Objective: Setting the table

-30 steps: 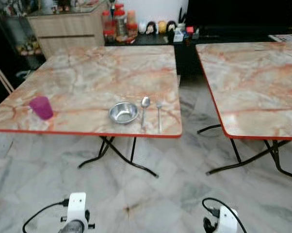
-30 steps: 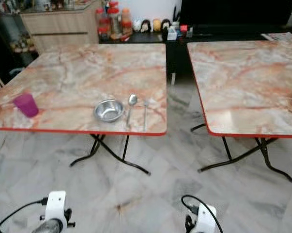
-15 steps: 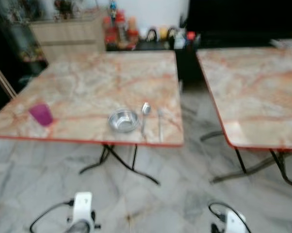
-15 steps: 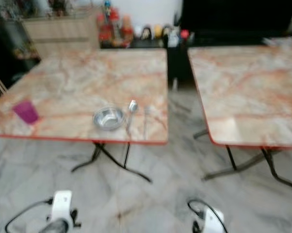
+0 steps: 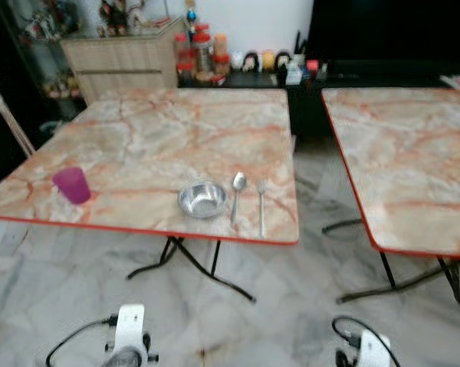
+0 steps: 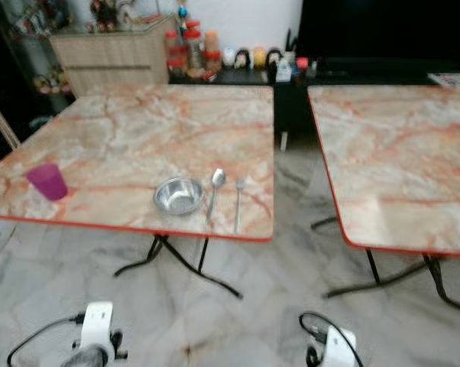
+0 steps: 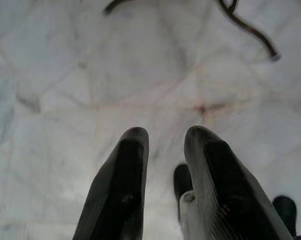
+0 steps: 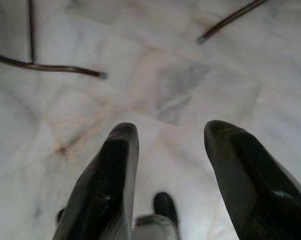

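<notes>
A steel bowl (image 5: pixel 202 199) sits near the front edge of the marble table (image 5: pixel 161 130) on the left. Just right of the bowl lie a spoon (image 5: pixel 237 191) and then a fork (image 5: pixel 260 206), both pointing away from me. A purple cup (image 5: pixel 72 184) stands upright near the table's front left corner. Both arms hang low, well short of the table. My left gripper (image 7: pixel 165 134) is open above the floor tiles with nothing in it. My right gripper (image 8: pixel 171 127) is open wider, also empty over the floor.
A second marble table (image 5: pixel 413 153) stands to the right, with a floor gap between the two. Black folding legs (image 5: pixel 192 264) splay under both tables. A wooden cabinet (image 5: pixel 127 65) and a dark counter with jars (image 5: pixel 203 53) line the back wall.
The whole picture has shifted down and to the right, so the camera moved. The bowl, spoon, fork and cup keep their places on the table. Both arms still hang low.
</notes>
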Controlling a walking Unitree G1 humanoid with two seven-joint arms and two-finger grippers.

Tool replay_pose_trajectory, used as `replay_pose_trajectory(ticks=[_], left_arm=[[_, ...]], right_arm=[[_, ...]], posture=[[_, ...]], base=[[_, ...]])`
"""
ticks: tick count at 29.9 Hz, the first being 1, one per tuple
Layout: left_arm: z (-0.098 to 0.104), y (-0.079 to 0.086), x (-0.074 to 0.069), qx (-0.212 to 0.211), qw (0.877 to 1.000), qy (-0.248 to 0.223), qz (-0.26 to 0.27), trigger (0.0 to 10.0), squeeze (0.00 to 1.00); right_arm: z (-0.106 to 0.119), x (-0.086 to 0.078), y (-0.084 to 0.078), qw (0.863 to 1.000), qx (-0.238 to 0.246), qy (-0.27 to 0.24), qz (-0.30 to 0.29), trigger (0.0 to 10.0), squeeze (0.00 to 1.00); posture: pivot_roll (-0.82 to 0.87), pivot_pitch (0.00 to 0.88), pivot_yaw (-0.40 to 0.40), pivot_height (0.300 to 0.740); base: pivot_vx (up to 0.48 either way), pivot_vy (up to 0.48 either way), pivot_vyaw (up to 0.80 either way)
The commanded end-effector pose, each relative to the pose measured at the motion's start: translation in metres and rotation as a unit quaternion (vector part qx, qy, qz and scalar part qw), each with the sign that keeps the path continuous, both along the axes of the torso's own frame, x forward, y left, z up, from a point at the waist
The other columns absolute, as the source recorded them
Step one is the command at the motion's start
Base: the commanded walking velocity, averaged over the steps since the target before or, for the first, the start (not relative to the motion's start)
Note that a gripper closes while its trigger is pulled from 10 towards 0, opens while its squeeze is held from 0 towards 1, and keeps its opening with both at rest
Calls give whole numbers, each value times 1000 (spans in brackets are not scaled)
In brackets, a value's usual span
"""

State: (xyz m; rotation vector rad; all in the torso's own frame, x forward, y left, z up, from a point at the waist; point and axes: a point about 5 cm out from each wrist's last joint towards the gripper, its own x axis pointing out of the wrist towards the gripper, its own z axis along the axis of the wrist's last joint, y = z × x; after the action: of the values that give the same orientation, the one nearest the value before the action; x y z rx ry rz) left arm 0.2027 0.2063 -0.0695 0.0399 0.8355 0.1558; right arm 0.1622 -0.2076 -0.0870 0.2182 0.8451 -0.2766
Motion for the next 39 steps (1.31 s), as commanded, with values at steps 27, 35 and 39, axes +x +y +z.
replay_pose_trajectory(ticks=[27, 35, 39], left_arm=[[3, -2, 5, -13, 1000, -13, -9, 10000, 0], [0, 17, -10, 7, 999, -17, 31, 10000, 0], [-1, 34, -24, 35, 996, -25, 77, 10000, 0]], right_arm=[[0, 2, 5, 1000, 5, 2, 5, 10000, 0], [-1, 2, 7, 1000, 5, 6, 13, 10000, 0], [-1, 2, 8, 1000, 5, 6, 15, 10000, 0]], posture=[[-25, 0, 11, 728], [-7, 0, 9, 728], [3, 0, 5, 728]], base=[[274, 0, -144], [0, 0, 0], [0, 0, 0]])
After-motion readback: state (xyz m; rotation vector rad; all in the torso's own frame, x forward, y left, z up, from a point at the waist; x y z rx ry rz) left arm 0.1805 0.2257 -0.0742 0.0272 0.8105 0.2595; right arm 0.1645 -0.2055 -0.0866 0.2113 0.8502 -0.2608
